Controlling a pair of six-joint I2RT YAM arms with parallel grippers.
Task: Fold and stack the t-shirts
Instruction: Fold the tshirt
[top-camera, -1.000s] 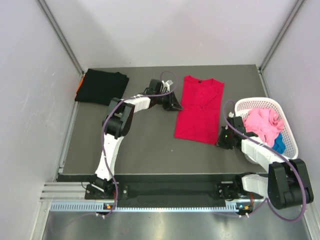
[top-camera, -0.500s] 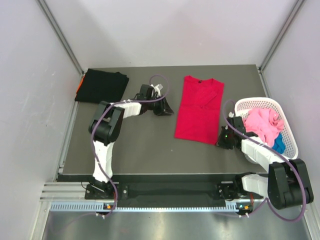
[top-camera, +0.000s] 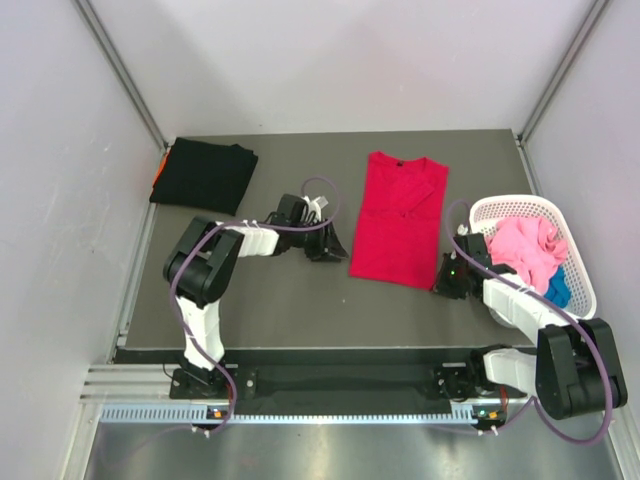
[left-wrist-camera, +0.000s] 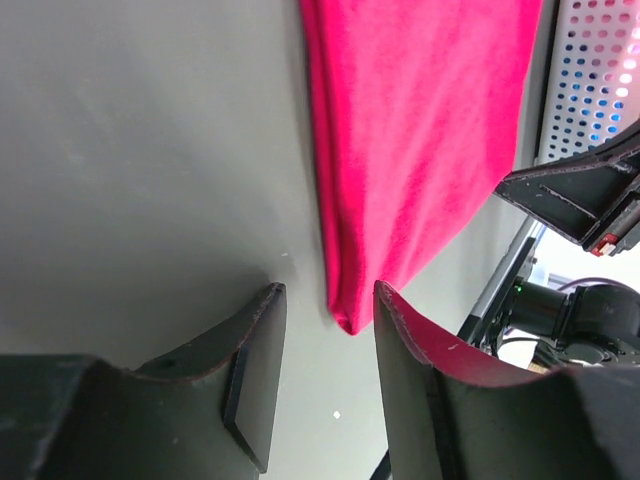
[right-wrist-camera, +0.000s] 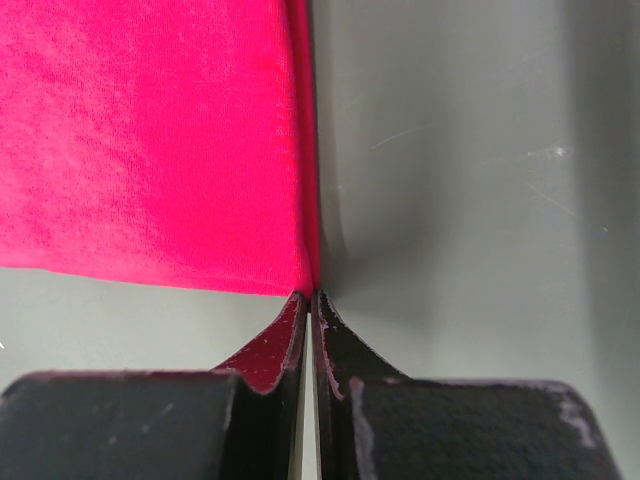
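We see the red t-shirt (top-camera: 400, 215) lying flat on the tabletop (top-camera: 280, 300), our left hand (left-wrist-camera: 327, 295) low just beside its near left corner with fingers spread and gripping nothing, our right hand (right-wrist-camera: 311, 298) pressed together at the near right corner, though we cannot tell whether it pinches any cloth.

Red tee (top-camera: 398, 220) flat ctr, black tee (top-camera: 203, 173) prob. folded far-left.

You will find a dark grey table (top-camera: 290, 300) at the centre. A white plastic lattice basket (top-camera: 487, 215) stands at the table's right edge. White panel walls (top-camera: 60, 200) enclose the table on three sides. A slotted metal rail (top-camera: 300, 412) runs along the table's near edge.
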